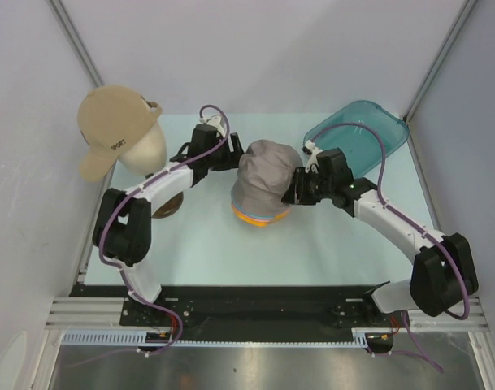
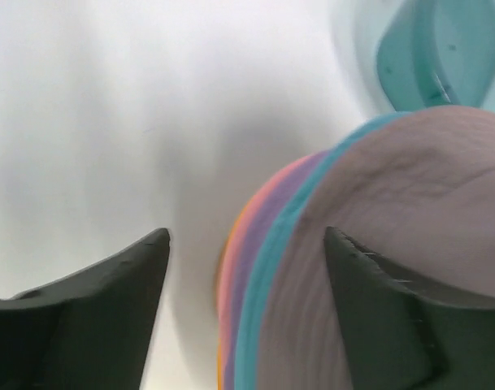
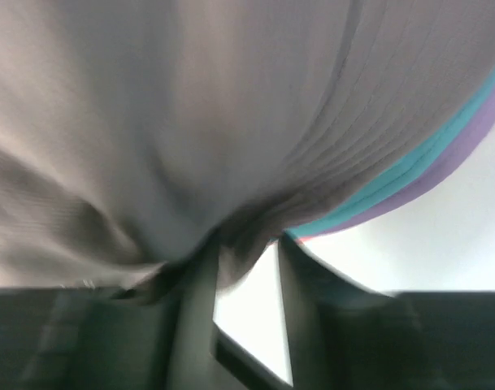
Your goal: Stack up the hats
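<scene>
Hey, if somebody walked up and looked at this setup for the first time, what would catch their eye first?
First, the stack of hats at the centre of the table, a grey-taupe hat on top with teal, lilac, pink and orange brims peeking beneath, and the left gripper and right gripper flanking it. Next, the cream mannequin head wearing a tan cap at the back left, and the clear teal tub at the back right.

Bright even light; top view sharp; wrist views blur hats close-up.

White arms w/ blk joints, purple cables, blk grippers.
</scene>
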Controlling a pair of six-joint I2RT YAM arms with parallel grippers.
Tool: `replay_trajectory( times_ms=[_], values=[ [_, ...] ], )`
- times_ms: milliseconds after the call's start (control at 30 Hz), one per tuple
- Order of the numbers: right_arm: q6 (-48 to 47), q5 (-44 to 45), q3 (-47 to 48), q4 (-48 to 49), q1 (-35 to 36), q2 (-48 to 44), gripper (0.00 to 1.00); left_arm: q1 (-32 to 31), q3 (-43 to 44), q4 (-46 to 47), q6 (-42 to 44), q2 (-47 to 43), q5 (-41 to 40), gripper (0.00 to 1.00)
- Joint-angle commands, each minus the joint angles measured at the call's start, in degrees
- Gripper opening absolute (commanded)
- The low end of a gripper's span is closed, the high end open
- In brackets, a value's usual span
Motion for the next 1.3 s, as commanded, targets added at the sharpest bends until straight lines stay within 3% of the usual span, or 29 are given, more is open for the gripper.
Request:
replay_trajectory(
  times_ms=[0,33,100,267,467,700,867,1267],
  values=[
    [-1.97,-0.89,-2.73,-7.74,1.36,-6.39,0.48,0.35,-1.29,-4.42,4.51,-8.38,-3.32,0.87],
    [-2.06,-0.45,-3.08,-8.45,1.02,-8.05,0.57,0.35,-1.64,-5.73,5.48,-9.52,-4.37,0.92],
    [-3.02,1.22,-3.96,-11.34,0.49,-13.15,0.67,0.44,-2.95,-6.62,5.93,-12.33,-5.17,0.95],
    [-3.56,-0.26,-2.22,-16.45,-6.80,-20.98,0.73,0.53,-4.63,-10.40,5.49,-17.00,-8.59,1.00],
    [-3.29,-7.19,3.32,-13.04,-15.93,-18.37,0.68,0.70,-6.74,-13.04,1.63,-21.75,-11.15,1.00],
    [2.59,-16.26,5.96,7.14,-20.08,-6.85,0.63,0.70,-11.91,-10.67,-4.35,-28.34,-6.76,0.99],
    [5.76,-19.25,8.25,15.60,-20.26,2.11,0.62,0.61,-17.98,-7.95,-8.74,-31.24,-3.51,0.89],
    [3.39,-21.63,9.92,18.00,-20.26,10.64,0.61,-1.58,-29.59,7.68,-19.28,-32.92,4.84,0.79]
  ],
)
